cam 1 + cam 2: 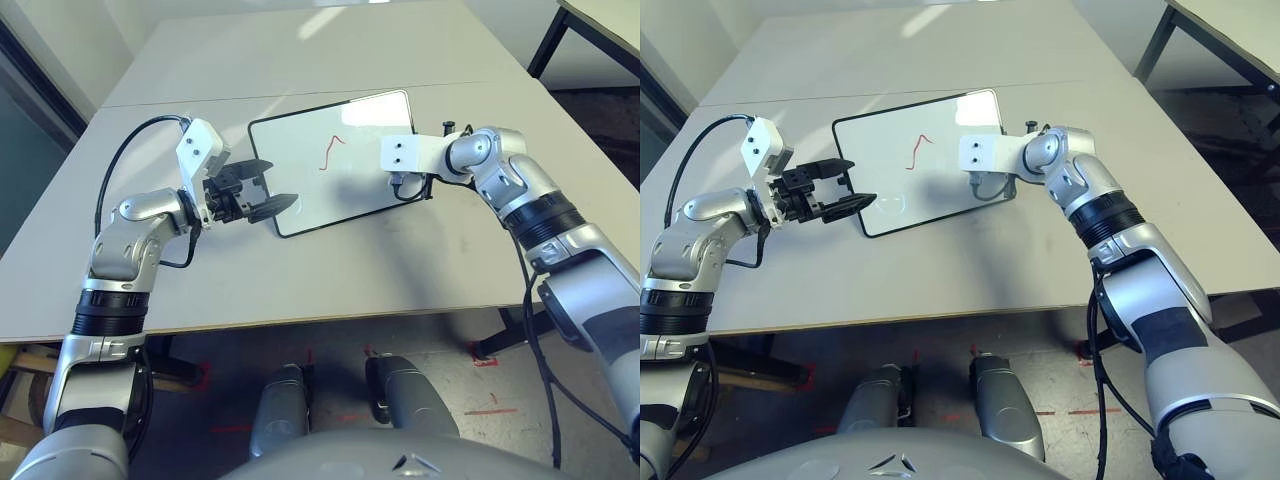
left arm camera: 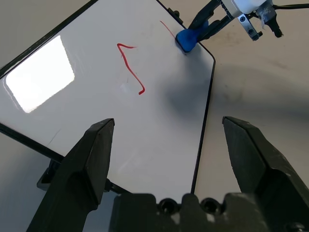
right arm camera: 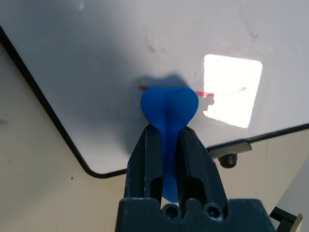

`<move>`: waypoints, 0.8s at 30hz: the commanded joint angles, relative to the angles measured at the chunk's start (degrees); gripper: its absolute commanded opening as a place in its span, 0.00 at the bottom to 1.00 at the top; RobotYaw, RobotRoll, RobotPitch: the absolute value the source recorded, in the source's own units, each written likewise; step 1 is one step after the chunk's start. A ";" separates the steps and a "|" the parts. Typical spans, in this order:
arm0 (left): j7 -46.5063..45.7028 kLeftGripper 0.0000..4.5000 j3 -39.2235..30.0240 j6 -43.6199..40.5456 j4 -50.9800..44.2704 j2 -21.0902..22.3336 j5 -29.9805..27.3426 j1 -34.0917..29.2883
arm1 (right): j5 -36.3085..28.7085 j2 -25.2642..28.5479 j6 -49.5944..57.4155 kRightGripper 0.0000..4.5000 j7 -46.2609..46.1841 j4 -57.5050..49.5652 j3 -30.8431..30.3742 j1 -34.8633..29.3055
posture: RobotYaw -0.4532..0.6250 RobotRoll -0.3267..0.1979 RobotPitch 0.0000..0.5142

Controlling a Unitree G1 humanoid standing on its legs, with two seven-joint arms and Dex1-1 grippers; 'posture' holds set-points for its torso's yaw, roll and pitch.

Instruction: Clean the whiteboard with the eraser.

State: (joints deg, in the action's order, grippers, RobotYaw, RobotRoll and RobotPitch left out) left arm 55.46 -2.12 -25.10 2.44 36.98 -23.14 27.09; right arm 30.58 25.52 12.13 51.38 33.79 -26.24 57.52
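My right fingers (image 3: 193,159) pinch the eraser (image 3: 169,108), its blue head on the whiteboard (image 1: 310,190) over a red stroke (image 3: 224,90) near the three o'clock edge. My left gripper (image 1: 268,186) gapes wide at the nine o'clock edge.

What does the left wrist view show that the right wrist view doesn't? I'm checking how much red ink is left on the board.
Left wrist view alone: the long red squiggle mid-board, between the open left tool. Both wrist views: a short red line just past the eraser, the right tool shut on it. Both: the whiteboard, the blue eraser, red ink remaining.
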 commanded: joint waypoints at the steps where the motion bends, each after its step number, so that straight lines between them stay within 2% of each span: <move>1: 0.07 1.00 0.15 0.39 -0.23 0.11 0.44 -0.12 | -0.13 -1.44 -0.60 0.04 1.15 -1.52 -1.43 0.23 | 0.31 0.62 0.18; 9: -0.06 1.00 0.08 0.44 -0.27 0.05 0.43 -0.24 | 0.15 -2.35 -0.04 0.04 2.03 -3.63 -1.90 -0.56 | 0.31 0.62 0.18; 24: 0.19 1.00 0.29 0.61 0.04 0.00 0.49 0.04 | 2.25 3.21 -2.11 0.04 0.09 2.46 -1.67 -1.25 | 0.31 0.62 0.18</move>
State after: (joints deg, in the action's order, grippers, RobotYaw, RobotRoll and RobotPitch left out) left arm 55.46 -2.12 -24.87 2.46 36.92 -23.14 27.09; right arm 31.78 28.01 9.70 52.04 34.09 -27.10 57.45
